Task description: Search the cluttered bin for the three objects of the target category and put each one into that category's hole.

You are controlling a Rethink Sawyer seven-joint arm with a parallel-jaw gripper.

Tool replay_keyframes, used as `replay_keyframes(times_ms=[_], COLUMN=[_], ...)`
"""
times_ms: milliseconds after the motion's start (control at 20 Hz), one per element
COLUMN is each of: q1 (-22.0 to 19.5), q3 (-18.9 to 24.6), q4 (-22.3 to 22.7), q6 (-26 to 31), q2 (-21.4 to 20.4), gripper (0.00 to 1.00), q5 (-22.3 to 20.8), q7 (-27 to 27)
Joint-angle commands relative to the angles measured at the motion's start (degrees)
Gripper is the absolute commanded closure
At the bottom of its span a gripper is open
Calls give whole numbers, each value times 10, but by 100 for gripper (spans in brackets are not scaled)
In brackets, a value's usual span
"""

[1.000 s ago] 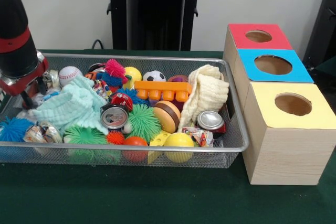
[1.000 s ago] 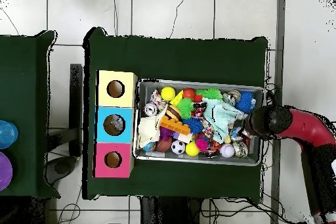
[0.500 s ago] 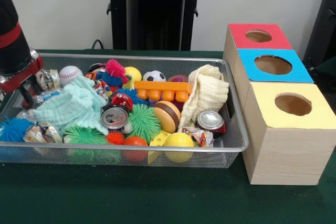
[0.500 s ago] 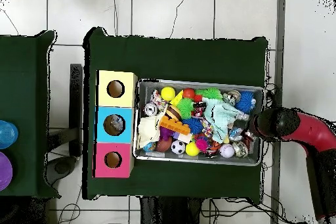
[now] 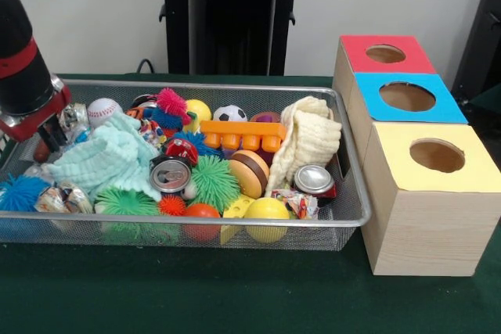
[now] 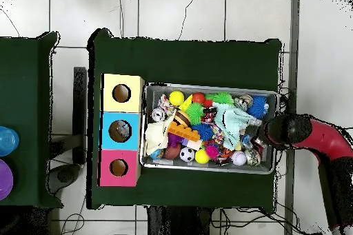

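Crowding the wire bin [image 5: 344, 220] at its front edge are a yellow ball [image 5: 267, 214], an orange ball [image 5: 201, 217] and a green spiky ball [image 5: 125, 202]. Behind them lie two cans [image 5: 170, 174] — the mint cloth [image 5: 106, 158] beside one, the cream cloth [image 5: 309, 140] behind the other. My gripper [image 5: 48, 134] hangs over the bin's end farthest from the three hole boxes [image 5: 427, 185]; I cannot tell whether it grips anything. Farther back sits a baseball [image 5: 102, 111].

mesh bin [image 5: 344, 220]: cluttered with toys | hand [image 5: 48, 132]: low at bin's left end | three-hole box [image 5: 419, 185]: right of bin
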Motion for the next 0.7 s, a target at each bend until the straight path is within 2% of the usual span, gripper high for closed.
replay_keyframes(times_ms=[50, 250, 450, 700], q1=[14, 15, 26, 35], q3=[-7, -10, -17, -16], q4=[71, 94, 127, 121], q6=[0, 7, 33, 4], q2=[47, 18, -44, -28], gripper=[100, 100, 100, 100], q5=[6, 6, 18, 17], q7=[-3, 0, 21, 33])
